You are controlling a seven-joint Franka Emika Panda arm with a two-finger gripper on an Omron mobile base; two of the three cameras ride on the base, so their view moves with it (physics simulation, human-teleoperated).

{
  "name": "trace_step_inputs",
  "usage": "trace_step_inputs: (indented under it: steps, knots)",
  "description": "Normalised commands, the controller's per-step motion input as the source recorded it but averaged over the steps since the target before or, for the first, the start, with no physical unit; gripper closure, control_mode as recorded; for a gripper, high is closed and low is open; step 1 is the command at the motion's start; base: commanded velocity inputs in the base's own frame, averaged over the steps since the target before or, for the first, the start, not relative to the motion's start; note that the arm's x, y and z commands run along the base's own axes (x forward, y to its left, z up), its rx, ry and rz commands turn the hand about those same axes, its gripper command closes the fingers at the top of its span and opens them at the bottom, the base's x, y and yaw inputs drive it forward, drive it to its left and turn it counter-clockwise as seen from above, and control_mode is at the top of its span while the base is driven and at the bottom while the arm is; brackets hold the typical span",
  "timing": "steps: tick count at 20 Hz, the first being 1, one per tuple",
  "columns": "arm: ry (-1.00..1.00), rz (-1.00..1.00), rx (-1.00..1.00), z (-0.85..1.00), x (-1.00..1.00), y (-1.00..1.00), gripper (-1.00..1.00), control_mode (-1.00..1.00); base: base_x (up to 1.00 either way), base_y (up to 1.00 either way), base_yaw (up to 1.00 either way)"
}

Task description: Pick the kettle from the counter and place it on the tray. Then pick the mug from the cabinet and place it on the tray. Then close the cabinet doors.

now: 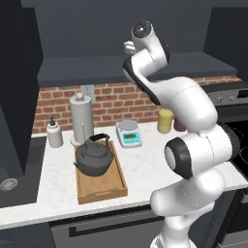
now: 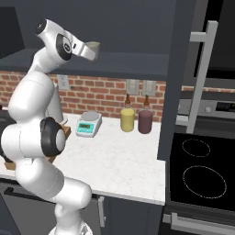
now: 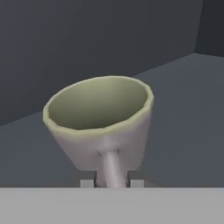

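Left base view: worktop [image 1: 145,164] at centre; kettle [image 1: 94,157] already on tray [image 1: 104,191], lower left. Hand view: mug [image 3: 100,118] at centre on the cabinet shelf [image 3: 183,113], hand [image 3: 112,180] narrowed about its handle. Mug-picking step; next, probably lift clear and carry down to the tray.

End effector [image 2: 95,51] at mug [image 2: 94,48] inside cabinet [image 2: 137,64]; door [image 2: 181,78] open.
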Motion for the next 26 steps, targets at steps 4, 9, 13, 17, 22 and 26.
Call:
trace_step_inputs:
  steps: [4, 9, 13, 17, 22, 26]
  knots:
    - [-0.01, -0.04, 0.00, -0.11, 0.06, 0.00, 1.00, -1.00, 0.00, 0.00, 0.00]
    - [-0.07, 0.24, 0.05, 0.02, -0.54, 0.00, 1.00, -1.00, 0.00, 0.00, 0.00]
    - [-0.03, 0.44, 0.13, 0.08, -0.94, 0.00, 1.00, -1.00, 0.00, 0.00, 0.00]
    - [0.00, 0.49, 0.08, 0.02, -0.98, 0.00, 1.00, -1.00, 0.00, 0.00, 0.00]
    - [0.00, 0.53, 0.09, 0.00, -1.00, 0.00, 1.00, -1.00, 0.00, 0.00, 0.00]
    - [0.00, 0.55, 0.05, 0.00, -0.98, 0.02, 1.00, -1.00, 0.00, 0.00, 0.00]
